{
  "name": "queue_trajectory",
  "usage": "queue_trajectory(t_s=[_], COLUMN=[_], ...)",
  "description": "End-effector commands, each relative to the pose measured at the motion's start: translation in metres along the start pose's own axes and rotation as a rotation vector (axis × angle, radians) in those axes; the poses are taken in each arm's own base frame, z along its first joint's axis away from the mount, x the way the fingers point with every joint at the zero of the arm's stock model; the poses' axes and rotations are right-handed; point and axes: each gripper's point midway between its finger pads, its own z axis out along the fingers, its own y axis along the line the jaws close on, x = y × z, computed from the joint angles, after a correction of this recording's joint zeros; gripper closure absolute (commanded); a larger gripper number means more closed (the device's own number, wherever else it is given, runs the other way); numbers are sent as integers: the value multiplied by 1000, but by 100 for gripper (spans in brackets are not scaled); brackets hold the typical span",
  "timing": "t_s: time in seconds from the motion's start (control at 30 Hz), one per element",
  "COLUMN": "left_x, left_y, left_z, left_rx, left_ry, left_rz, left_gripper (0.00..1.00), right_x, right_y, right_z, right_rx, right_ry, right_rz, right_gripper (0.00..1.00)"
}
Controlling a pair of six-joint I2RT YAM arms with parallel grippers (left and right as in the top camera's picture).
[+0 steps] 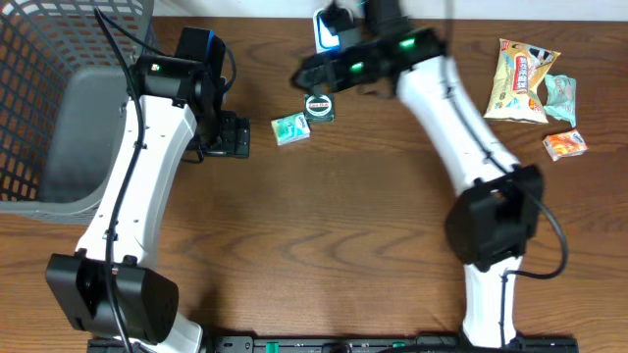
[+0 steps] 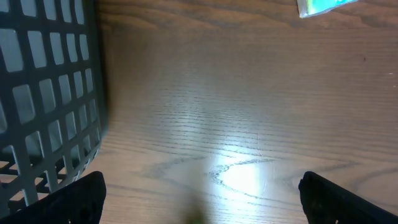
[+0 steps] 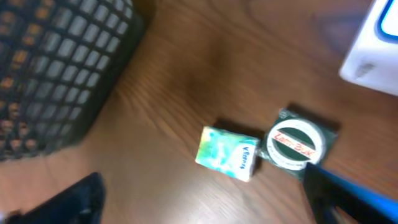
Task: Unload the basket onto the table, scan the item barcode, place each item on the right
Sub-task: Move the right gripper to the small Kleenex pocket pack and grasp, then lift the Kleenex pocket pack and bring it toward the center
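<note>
A small green and white box lies on the wooden table beside a square dark green pack; the two nearly touch. My right gripper is well above them, open, with nothing between its fingers. A white and blue device stands behind the pack at the table's far edge. My left gripper sits high over bare wood left of the box, open and empty. Only a corner of the box shows in the left wrist view.
A dark mesh basket fills the far left. A yellow snack bag, a teal packet and an orange packet lie at the far right.
</note>
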Motion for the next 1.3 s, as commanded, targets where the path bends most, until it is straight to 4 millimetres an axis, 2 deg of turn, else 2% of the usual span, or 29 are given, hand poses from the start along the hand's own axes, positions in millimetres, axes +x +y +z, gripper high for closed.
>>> queue_trajectory(t_s=[0.0,0.03,0.07,0.13,0.2,0.3,0.47,0.57,0.67,0.9,1.07,1.27], left_x=[0,0,0,0,0,0,0,0,0,0,0,0], left_y=[4,4,4,4,4,4,4,4,4,4,4,4], left_z=[2,2,2,2,2,2,2,2,2,2,2,2], left_rx=[-17,-17,-17,-17,-17,-17,-17,-17,-17,-17,-17,-17], left_ry=[4,4,3,3,4,3,4,4,4,4,4,4], left_rz=[-12,-12,-12,-12,-12,-12,-12,-12,-12,-12,-12,-12], left_gripper=[2,2,3,2,2,2,2,2,2,2,2,2], right_x=[18,23,30,41,53,67,83,83,83,85,89,98], right_y=[-28,-27,-26,-24,-24,-27,-32,-32,-31,-26,-22,-26], right_z=[32,39,48,62,74,86,91,91,92,98,104,117], right_rx=[194,208,216,223,234,257,293,296,298,342,363,367], right_ry=[24,32,46,68,93,123,158,154,150,117,95,80], right_rz=[228,277,343,455,571,676,795,828,853,871,882,871], right_gripper=[28,36,37,33,32,32,29,21,21,30,34,37])
